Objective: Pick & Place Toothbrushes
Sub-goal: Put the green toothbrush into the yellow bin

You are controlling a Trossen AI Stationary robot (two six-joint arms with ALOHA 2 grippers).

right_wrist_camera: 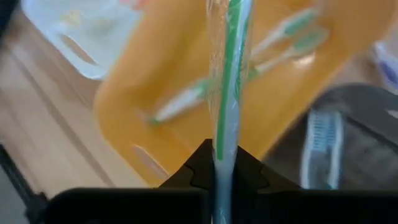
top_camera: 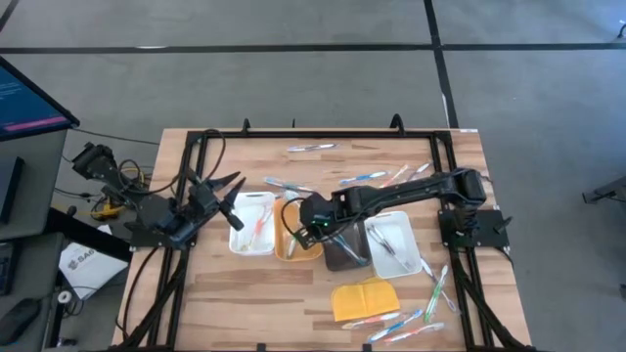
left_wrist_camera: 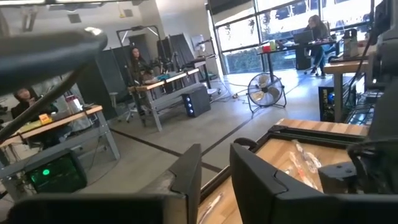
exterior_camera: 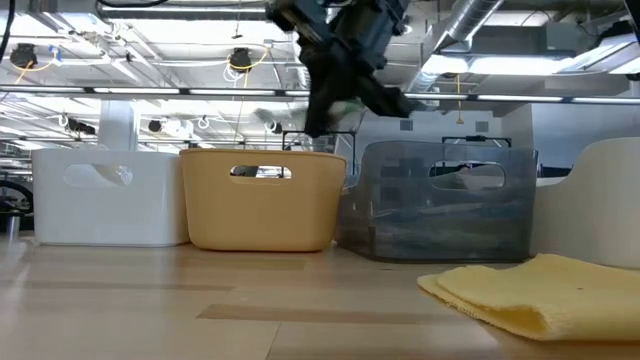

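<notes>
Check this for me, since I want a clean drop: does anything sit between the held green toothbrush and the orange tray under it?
Nothing visible does. The right gripper holds the wrapped green toothbrush directly above the orange plastic tray, which holds only other green toothbrushes.

Right pincer (exterior_camera: 345, 100) above orange tray (exterior_camera: 262, 197).

The light wooden table (top_camera: 293, 293) looks smooth with fine grain. The yellow pad (exterior_camera: 540, 290) seems soft cloth. The green toothbrush (right_wrist_camera: 227, 93) sits in shiny clear plastic wrap.
</notes>
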